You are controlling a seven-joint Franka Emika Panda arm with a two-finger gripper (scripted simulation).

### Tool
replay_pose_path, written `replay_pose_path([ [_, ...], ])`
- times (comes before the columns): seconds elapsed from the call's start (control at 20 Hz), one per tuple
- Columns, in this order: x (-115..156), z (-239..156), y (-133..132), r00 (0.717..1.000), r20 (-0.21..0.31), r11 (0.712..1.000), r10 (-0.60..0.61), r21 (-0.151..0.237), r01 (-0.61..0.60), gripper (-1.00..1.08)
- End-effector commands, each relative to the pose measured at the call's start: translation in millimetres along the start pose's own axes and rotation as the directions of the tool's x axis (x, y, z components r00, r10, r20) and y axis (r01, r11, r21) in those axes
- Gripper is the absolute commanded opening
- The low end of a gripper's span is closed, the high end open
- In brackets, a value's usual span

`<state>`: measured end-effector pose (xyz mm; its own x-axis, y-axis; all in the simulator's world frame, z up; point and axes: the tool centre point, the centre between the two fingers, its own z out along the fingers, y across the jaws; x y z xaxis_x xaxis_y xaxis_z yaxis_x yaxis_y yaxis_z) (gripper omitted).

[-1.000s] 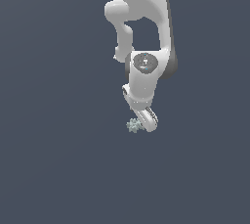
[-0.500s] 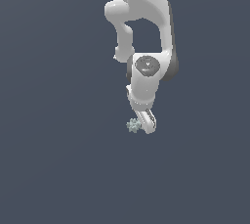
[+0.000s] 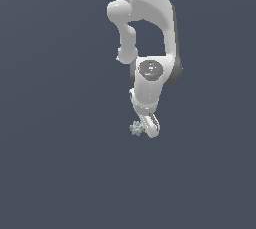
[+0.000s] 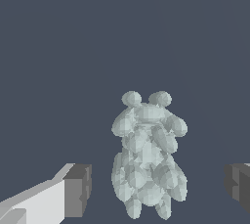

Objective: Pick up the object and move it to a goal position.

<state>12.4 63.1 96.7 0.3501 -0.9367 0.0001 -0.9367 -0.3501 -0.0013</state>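
Gripper point(image 4: 156, 189) spread wide, holding nothing; pale grey-green knobbly object point(image 4: 146, 154) between fingers point(image 4: 75, 191), touching neither.

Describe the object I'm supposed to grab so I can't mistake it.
Follow the white arm down to its tool. Between the open dark-padded fingers sits the object, a small pale grey-green knobbly cluster. It is the only loose thing visible on the plain dark surface.

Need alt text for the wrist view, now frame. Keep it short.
A small pale grey-green lumpy object with a knobbly surface sits between the two dark finger pads of the robot's open hand, with a clear gap on each side so neither pad touches it. Everything sits against a plain dark blue-grey background.
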Motion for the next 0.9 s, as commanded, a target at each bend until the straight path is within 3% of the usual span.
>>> replay_pose_path([
  [0.0,0.1,10.8,0.8,1.000,0.000,1.000,0.001,-0.001,-0.001,1.00],
  [0.5,-0.1,41.8,0.3,1.000,0.000,1.000,0.003,-0.001,-0.003,1.00],
  [0.55,-0.1,41.8,0.3,1.000,0.000,1.000,0.003,-0.001,-0.003,-1.00],
  [0.85,-0.1,41.8,0.3,1.000,0.000,1.000,0.003,-0.001,-0.003,-1.00],
])
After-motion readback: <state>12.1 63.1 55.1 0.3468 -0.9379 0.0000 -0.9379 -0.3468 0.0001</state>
